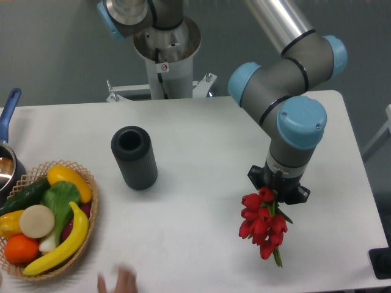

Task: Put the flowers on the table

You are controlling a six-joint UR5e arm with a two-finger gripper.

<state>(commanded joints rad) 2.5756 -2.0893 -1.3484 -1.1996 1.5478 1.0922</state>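
Toward the lower right of the frame, on the white counter [201, 140]: red flowers [263, 224], a bunch of tulips, gripped near the upper end of the bunch by the end effector [278, 188], fingers closed on the bundle as far as can be judged, since the wrist hides the fingertips from above. Blooms pointing down the frame, one green stem or leaf tip poking out at the bottom. Hard to tell whether the lowest blooms already touch the counter or hang just above it.

Best lowered slowly and straight down until the bunch clearly rests on the surface, with no sideways drag that would bend petals or stems. Release only once the weight is carried by the counter, then a vertical retreat so the fingers do not snag the blooms. Landing spot worth keeping away from the right and lower edges, both near; probably safer nudged a little toward the centre.

Well apart, left of centre: a dark ribbed vase [134, 157], standing upright. Far lower left: a wicker basket [90, 183] of toy fruit and vegetables. Neither in the way of the descent.
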